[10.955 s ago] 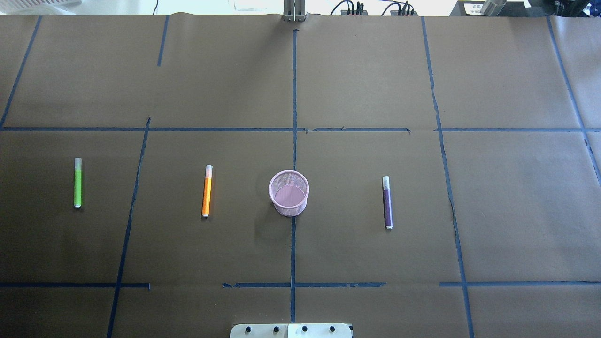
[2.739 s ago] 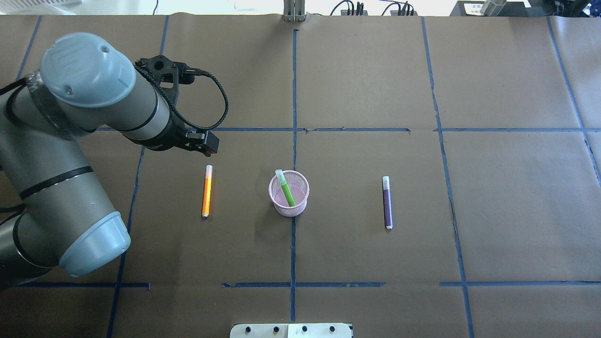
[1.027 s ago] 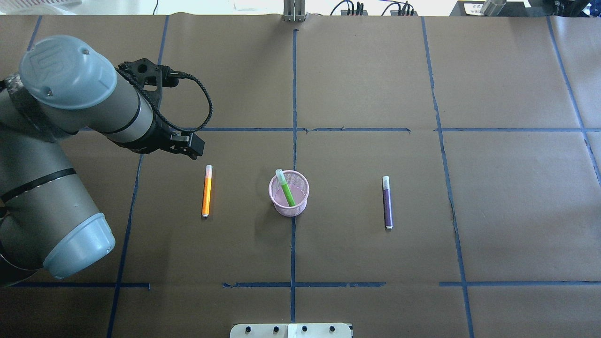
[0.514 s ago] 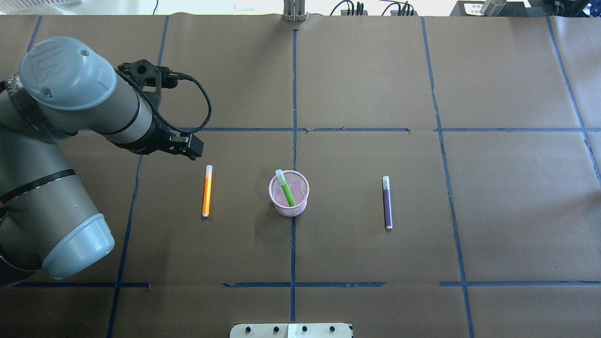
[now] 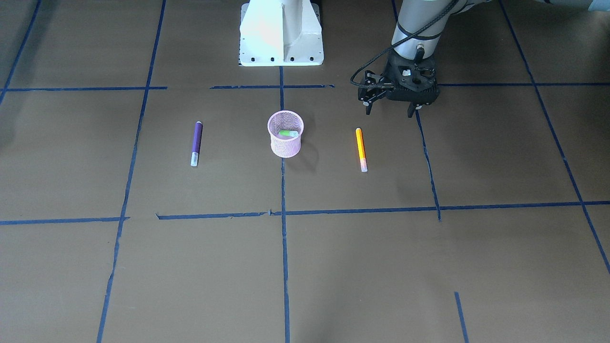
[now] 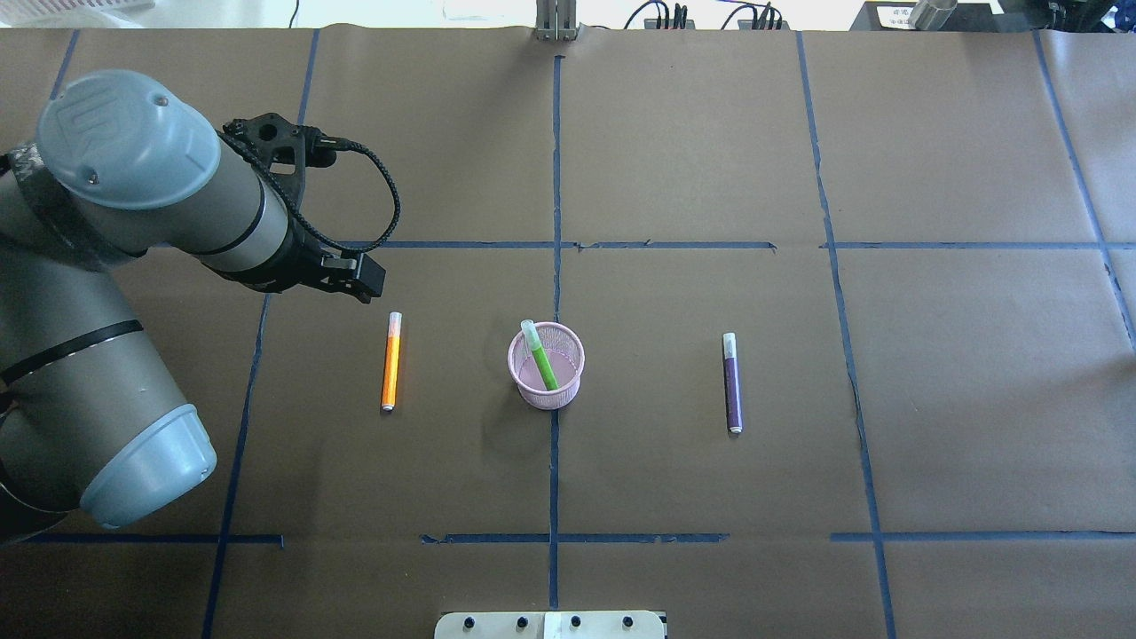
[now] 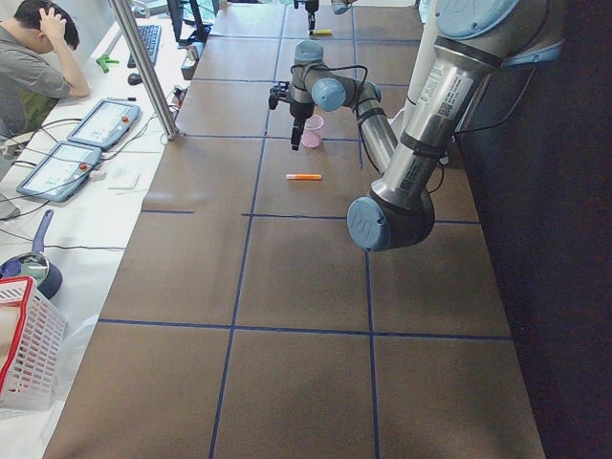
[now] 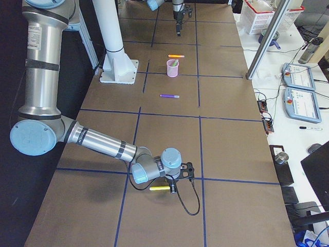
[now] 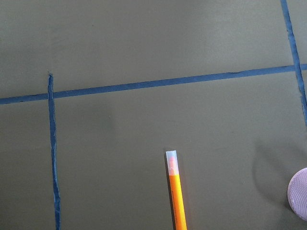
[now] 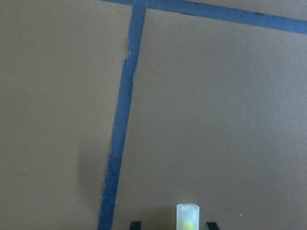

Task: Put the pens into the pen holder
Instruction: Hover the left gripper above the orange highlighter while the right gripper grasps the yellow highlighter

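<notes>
The pink mesh pen holder [image 6: 550, 395] stands at the table's middle, with the green pen [image 6: 539, 355] leaning inside it. The orange pen [image 6: 390, 362] lies to its left and the purple pen [image 6: 731, 383] to its right. My left gripper [image 5: 389, 113] is open and empty, hovering beyond the orange pen [image 5: 360, 148], off its capped end. The left wrist view shows the orange pen's capped end [image 9: 175, 196] and the holder's edge [image 9: 300, 194]. My right gripper [image 10: 172, 224] is open at the table's far right, its fingertips either side of the yellow pen's pale cap [image 10: 187, 215], apart from it.
The white robot base [image 5: 281, 33] stands behind the holder. Blue tape lines cross the brown table cover. In the exterior left view an operator [image 7: 33, 57] sits beside the table, with tablets [image 7: 86, 143] and a white basket [image 7: 24, 354] on a side bench.
The green pen, earlier lying at the far left, now stands in the holder. The left arm has drawn back leftward from the holder and has been still for the last half second.
</notes>
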Robot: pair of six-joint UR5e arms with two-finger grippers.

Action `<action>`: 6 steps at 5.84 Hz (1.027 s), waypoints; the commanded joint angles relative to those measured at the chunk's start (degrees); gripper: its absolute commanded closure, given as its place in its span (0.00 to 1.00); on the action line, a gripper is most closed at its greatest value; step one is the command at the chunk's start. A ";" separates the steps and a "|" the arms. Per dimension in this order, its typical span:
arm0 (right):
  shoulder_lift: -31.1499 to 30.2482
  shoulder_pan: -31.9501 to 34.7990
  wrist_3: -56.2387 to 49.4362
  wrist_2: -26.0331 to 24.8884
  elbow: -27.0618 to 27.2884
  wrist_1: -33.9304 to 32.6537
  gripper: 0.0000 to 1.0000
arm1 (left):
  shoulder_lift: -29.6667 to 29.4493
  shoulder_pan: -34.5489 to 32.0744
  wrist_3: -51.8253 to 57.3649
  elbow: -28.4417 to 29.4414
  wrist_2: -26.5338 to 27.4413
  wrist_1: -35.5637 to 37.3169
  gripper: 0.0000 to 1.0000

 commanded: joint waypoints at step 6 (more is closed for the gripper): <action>-1.35 0.03 -0.17 0.58 -0.48 0.00 0.52 | 0.00 0.00 -0.02 0.00 0.00 -0.03 0.00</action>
